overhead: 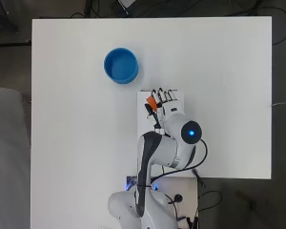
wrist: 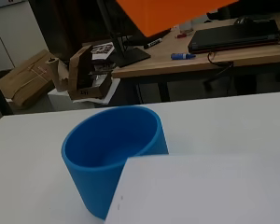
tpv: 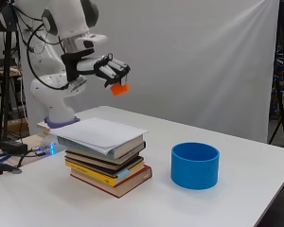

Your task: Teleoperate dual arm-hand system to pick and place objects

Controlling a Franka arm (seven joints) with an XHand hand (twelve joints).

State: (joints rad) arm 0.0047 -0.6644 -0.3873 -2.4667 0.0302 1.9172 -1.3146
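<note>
Holding: the hand (tpv: 104, 67) has its fingers curled round a small orange block (tpv: 119, 88), which hangs under the fingertips in the air.
Arm: white, it rises from its base at the left of the side view and reaches out over the table (tpv: 236, 198).
Hand's place: above the stack of books (tpv: 109, 161), well clear of its top; from overhead the hand (overhead: 164, 100) sits over the far end of the stack.
Block: orange, off every surface, seen at the hand's left edge from overhead (overhead: 152, 101) and large against the room in the wrist view (wrist: 168, 14).
Books: several lie flat in a stack on the table, a white sheet or cover (tpv: 102, 131) on top; its white corner shows in the wrist view (wrist: 200, 191).
Cup: a blue round cup (tpv: 195, 165) stands upright and open on the table, right of the books and apart from them; its inside looks bare in the wrist view (wrist: 112, 140).
</note>
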